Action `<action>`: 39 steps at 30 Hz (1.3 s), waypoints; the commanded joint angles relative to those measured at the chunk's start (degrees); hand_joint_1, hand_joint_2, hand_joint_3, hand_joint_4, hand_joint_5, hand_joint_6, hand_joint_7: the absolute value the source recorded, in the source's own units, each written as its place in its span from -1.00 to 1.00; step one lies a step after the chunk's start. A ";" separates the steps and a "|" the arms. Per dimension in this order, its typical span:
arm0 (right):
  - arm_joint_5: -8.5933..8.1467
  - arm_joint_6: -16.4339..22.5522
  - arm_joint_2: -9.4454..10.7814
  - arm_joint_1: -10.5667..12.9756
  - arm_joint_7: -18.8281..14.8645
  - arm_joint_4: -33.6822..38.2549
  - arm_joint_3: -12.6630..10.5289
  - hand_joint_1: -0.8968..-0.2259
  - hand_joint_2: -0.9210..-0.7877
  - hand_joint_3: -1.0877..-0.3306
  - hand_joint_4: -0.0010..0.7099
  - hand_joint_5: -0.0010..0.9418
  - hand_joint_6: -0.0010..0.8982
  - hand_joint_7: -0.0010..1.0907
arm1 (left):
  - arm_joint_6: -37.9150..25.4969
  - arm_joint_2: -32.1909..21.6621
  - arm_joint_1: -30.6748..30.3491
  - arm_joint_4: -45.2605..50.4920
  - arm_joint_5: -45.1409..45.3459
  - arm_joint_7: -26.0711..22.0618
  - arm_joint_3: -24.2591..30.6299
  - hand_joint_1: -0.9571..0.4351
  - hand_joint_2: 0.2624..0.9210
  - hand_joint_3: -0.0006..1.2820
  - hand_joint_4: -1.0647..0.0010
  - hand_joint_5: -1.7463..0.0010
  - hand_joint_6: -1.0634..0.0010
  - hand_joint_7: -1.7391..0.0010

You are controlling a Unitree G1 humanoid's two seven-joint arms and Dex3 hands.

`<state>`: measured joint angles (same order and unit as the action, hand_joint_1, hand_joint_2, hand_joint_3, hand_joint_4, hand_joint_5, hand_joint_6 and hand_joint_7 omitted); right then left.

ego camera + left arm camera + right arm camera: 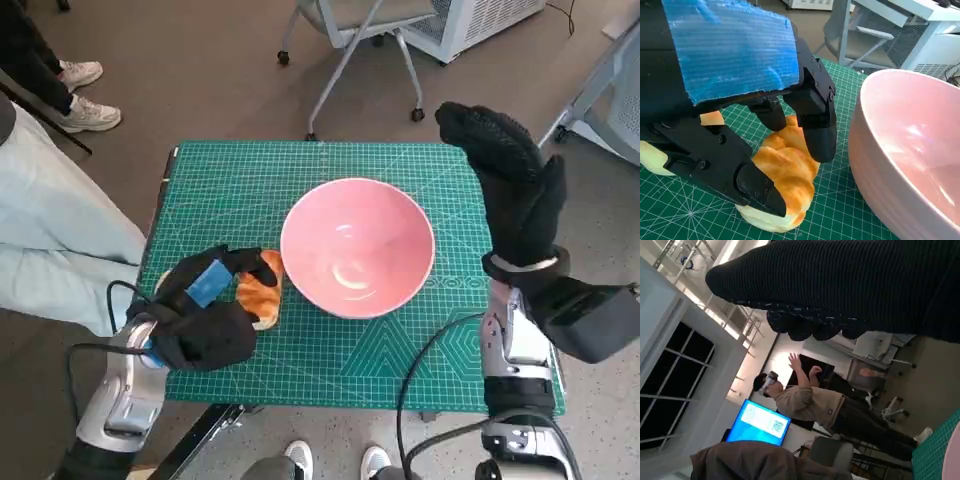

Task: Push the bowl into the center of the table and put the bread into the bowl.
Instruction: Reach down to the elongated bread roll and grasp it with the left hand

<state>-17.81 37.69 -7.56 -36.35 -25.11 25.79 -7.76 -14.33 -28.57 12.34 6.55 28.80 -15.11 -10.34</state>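
A pink bowl stands empty near the middle of the green cutting mat; its rim also fills one side of the left wrist view. The golden bread lies on the mat just left of the bowl. My left hand is over the bread, its black fingers over the top and the thumb over the near side of the bread. My right hand is raised above the mat's right edge, fingers spread, holding nothing; its glove crosses the right wrist view.
A person's pale trouser leg is close to the table's left side, with shoes further back. A wheeled chair base stands beyond the table. Cables hang at the front edge. A person with a headset shows in the right wrist view.
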 commanded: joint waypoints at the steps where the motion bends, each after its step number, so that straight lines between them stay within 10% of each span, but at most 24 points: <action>1: 0.11 -0.64 0.30 0.90 -0.37 0.22 0.13 -0.17 -1.00 -0.16 -0.49 -1.00 -0.99 0.11 | -0.35 0.03 -1.27 1.13 -0.31 -0.78 0.37 0.38 0.95 -0.97 -0.53 -0.23 -0.30 -0.21; 39: 0.07 -1.05 0.71 1.12 -0.28 0.23 0.04 -0.21 -1.00 -0.15 -0.49 -1.00 -1.00 0.12 | 1.95 -0.28 -4.25 13.07 -2.12 0.54 8.16 0.38 0.93 -0.99 -0.60 -0.19 -0.33 -0.19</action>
<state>-17.83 37.41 -6.93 -36.32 -25.11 25.57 -7.74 -13.80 -29.54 9.24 16.91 27.76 -15.68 -3.61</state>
